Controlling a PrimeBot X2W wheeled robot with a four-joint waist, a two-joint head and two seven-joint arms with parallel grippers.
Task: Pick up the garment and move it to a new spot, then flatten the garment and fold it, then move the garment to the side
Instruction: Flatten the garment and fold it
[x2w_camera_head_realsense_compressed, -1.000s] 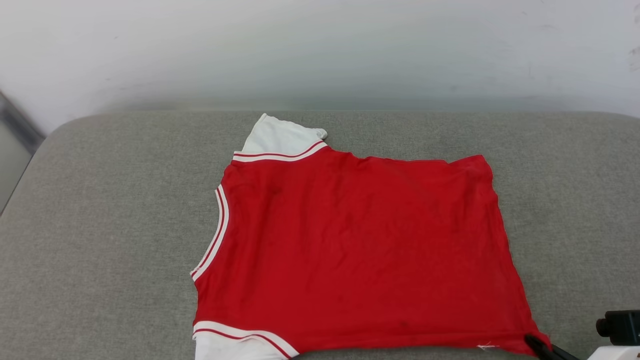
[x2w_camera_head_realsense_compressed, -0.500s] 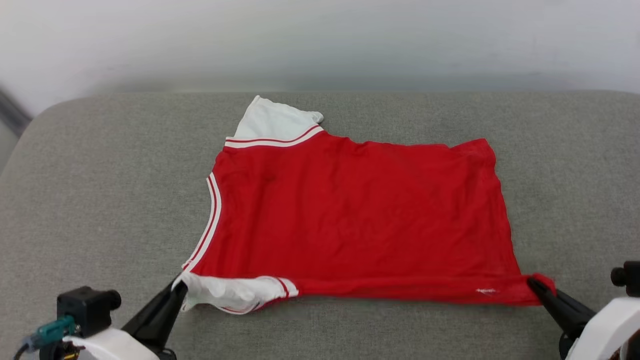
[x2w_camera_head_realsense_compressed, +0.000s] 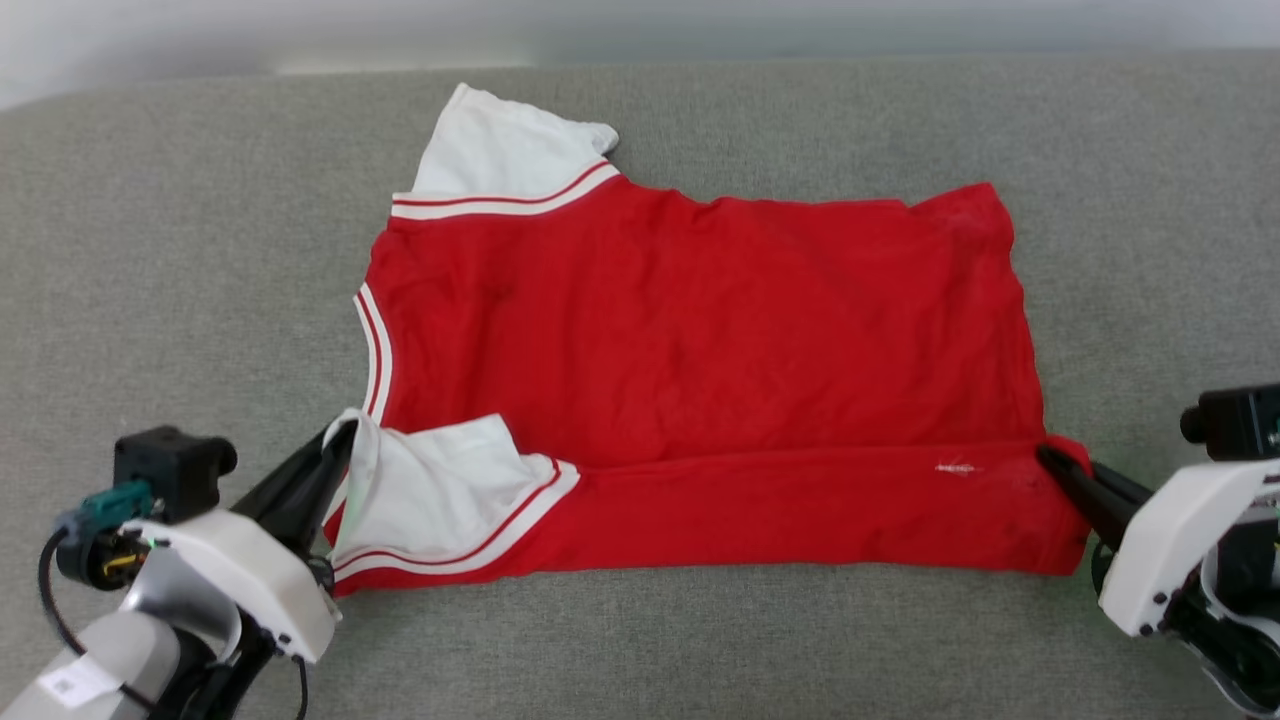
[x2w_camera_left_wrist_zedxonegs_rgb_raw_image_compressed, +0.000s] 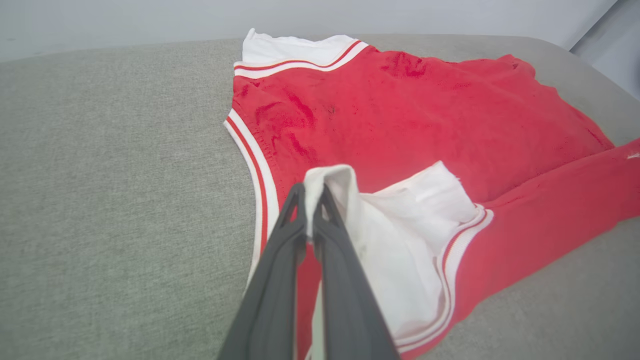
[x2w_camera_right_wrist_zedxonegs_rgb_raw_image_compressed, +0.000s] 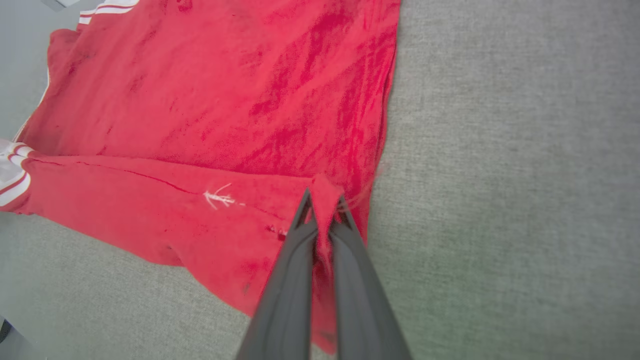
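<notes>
Pinching the white sleeve (x2w_camera_head_realsense_compressed: 430, 480) of the red jersey (x2w_camera_head_realsense_compressed: 700, 330), the left gripper (x2w_camera_head_realsense_compressed: 345, 432) is clamped tight. The right gripper (x2w_camera_head_realsense_compressed: 1045, 455) is likewise closed on the hem corner (x2w_camera_right_wrist_zedxonegs_rgb_raw_image_compressed: 325, 185) (red cloth bunched between its fingers). The jersey lies spread on the grey cushion (x2w_camera_head_realsense_compressed: 180, 250), its near edge folded over.

Nothing legible; the white stitched mark (x2w_camera_head_realsense_compressed: 957, 467) on the jersey (x2w_camera_head_realsense_compressed: 700, 330) beside the right gripper (x2w_camera_head_realsense_compressed: 1047, 457) is too small.
</notes>
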